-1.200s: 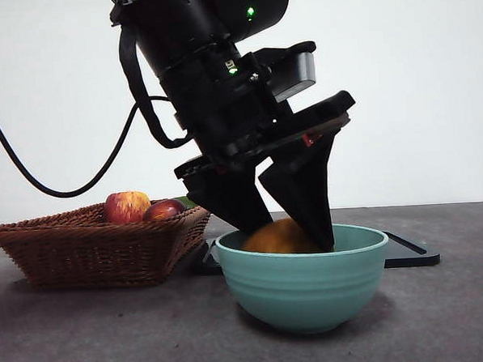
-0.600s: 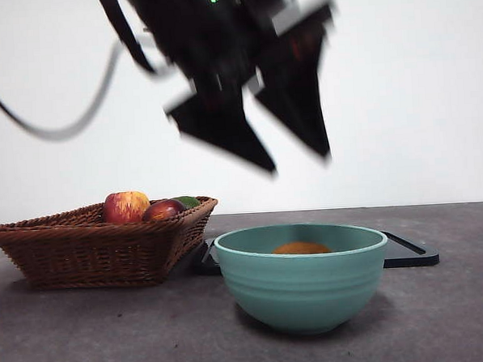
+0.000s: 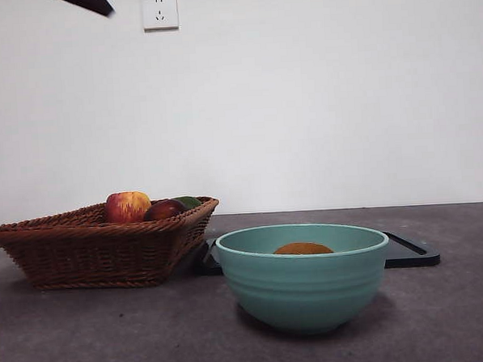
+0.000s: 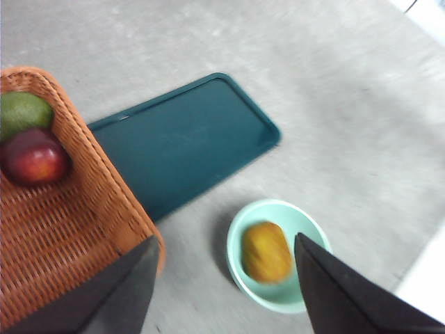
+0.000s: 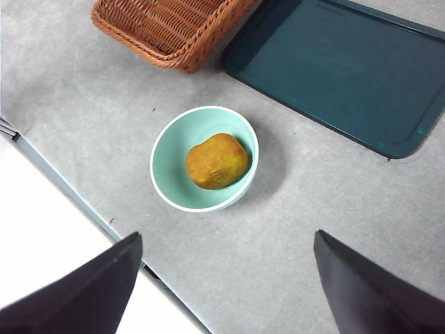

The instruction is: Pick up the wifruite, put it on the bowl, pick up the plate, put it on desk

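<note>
Wifruite, a small dull brown oval fruit [image 3: 302, 248], lies inside the large round teal-green ceramic bowl [image 3: 304, 287] on the grey-brown tabletop [image 3: 112, 334]. Behind the bowl lies a flat dark teal tray [image 3: 411, 253]; to its left stands a brown wicker basket [image 3: 91, 250] holding a red-yellow apple [image 3: 127, 206]. Both the left gripper [image 4: 222, 278] and the right gripper [image 5: 222, 278] hang high above, fingers spread wide and empty.
</note>
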{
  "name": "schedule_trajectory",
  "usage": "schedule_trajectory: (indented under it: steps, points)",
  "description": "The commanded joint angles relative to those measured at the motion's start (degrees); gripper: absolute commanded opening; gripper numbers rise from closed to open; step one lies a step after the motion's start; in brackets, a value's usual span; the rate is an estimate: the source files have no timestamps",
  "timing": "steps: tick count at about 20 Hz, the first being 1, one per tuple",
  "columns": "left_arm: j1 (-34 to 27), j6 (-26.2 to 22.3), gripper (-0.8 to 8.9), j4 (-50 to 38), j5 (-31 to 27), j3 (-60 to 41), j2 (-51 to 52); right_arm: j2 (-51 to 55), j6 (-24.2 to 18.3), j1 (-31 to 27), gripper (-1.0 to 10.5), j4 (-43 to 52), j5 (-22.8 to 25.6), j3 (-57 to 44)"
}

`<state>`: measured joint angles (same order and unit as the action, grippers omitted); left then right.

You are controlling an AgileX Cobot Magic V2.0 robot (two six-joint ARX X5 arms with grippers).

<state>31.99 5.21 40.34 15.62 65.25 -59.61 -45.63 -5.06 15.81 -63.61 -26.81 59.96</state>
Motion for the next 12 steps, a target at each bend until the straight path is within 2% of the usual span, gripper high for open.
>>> schedule_trajectory:
  steps: [1, 7, 9, 12]
  points:
    - [-1.7, -1.6, 3.15, 1.6, 3.3, -3.7, 3.5, -0.4, 0.6, 0.3, 4.0, 0.6, 0.1, 0.8]
    - [-2.7, -4.4, 3.12, 7.1, 16.7, -13.9, 11.9, -0.4, 1.7, 0.3, 4.0, 0.6, 0.0, 0.7]
    - [-2.7, -4.7, 3.12, 8.3, 17.4, -14.0, 12.0, -0.4, 2.3, 0.3, 4.0, 0.9, 0.0, -0.1]
    - [-2.7, -4.7, 3.12, 8.0, 17.4, -14.0, 12.0, -0.4, 6.2, 0.4, 3.9, 3.1, -0.2, -3.8]
